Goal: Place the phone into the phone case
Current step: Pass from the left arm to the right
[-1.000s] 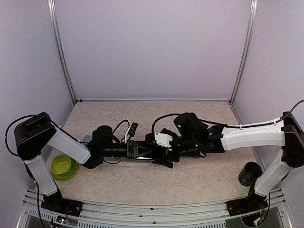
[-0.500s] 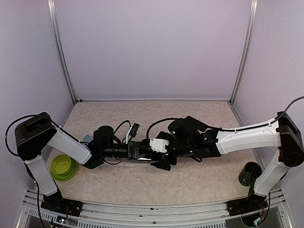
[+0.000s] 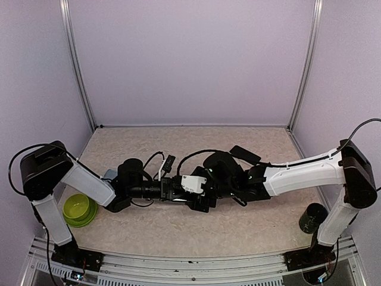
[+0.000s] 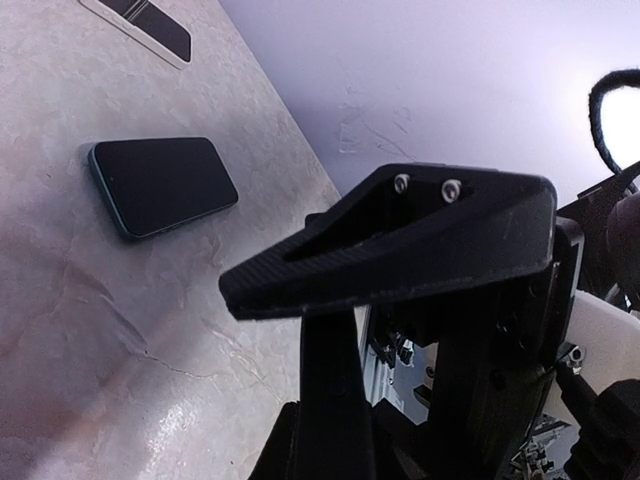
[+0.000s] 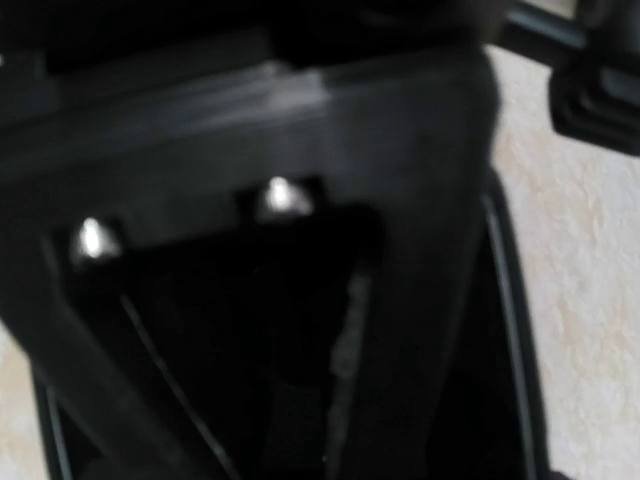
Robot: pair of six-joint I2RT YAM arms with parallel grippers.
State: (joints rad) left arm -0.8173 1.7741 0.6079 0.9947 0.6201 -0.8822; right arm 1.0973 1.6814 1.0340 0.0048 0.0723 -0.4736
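A dark phone with a teal edge (image 4: 160, 185) lies flat on the table; it also shows in the top view (image 3: 245, 154) behind my right arm. My left gripper (image 3: 178, 190) reaches right at the table's middle and looks shut on a black phone case (image 5: 510, 330) held on edge. Its upper finger (image 4: 430, 230) fills part of the left wrist view. My right gripper (image 3: 199, 193) reaches left and meets the left gripper at the case. The right wrist view is almost all black and blurred, with one of its jaws showing large.
A flat black object with a white edge (image 4: 140, 25) lies beyond the phone. A green bowl (image 3: 79, 208) sits at the near left. A dark cup (image 3: 312, 217) stands at the near right. Walls close the back and sides.
My right arm has moved slightly left, its gripper still at the left gripper's tip. This uncovered the phone behind it. My left arm has hardly moved.
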